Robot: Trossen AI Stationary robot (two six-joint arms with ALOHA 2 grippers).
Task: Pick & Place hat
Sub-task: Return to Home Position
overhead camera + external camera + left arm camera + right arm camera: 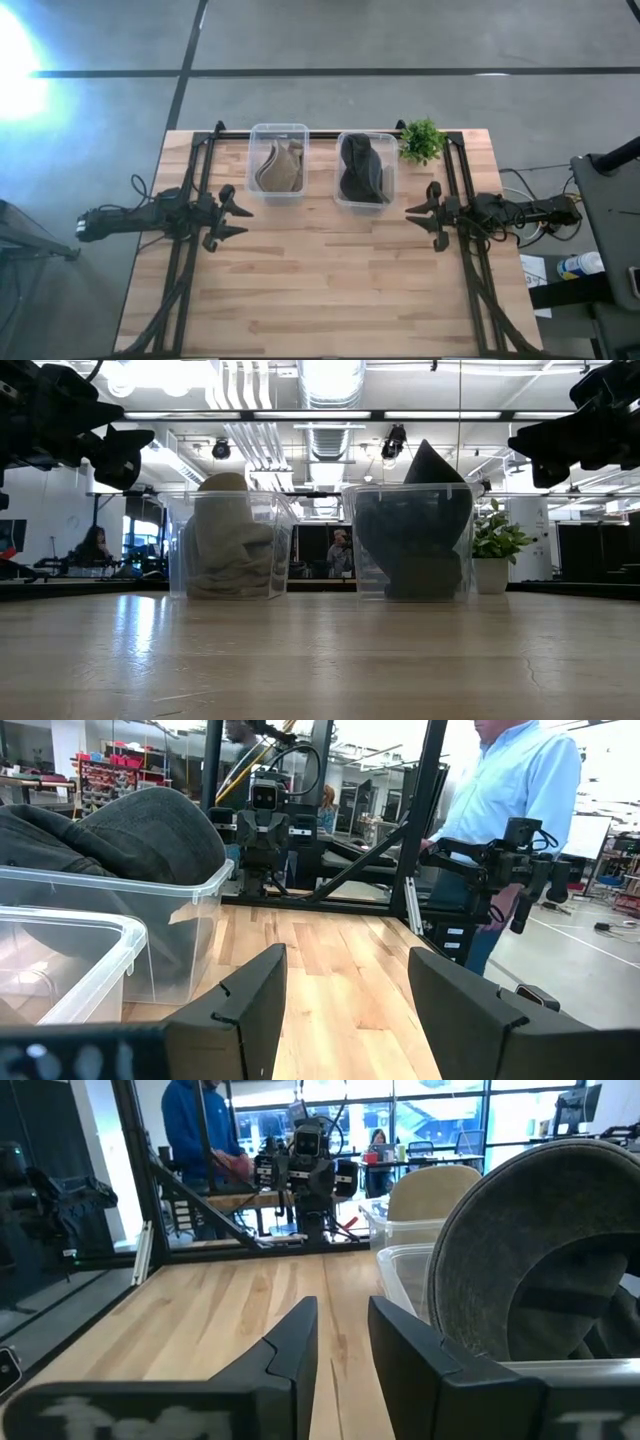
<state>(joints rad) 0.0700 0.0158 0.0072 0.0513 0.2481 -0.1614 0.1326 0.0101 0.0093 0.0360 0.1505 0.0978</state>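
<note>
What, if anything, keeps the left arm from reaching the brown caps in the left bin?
Probably nothing, so yes. The left gripper is open beside the lidless left bin, and the brown caps lie uncovered inside. The right gripper waits apart.

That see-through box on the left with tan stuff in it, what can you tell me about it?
The clear bin is a lidless, see-through plastic tub, rectangular with rounded corners. It stands upright on the wooden table near its far edge, apart from a second bin holding dark caps. Tan caps fill it, one crown poking above the rim. The left gripper and right gripper hang clear of it.
</note>
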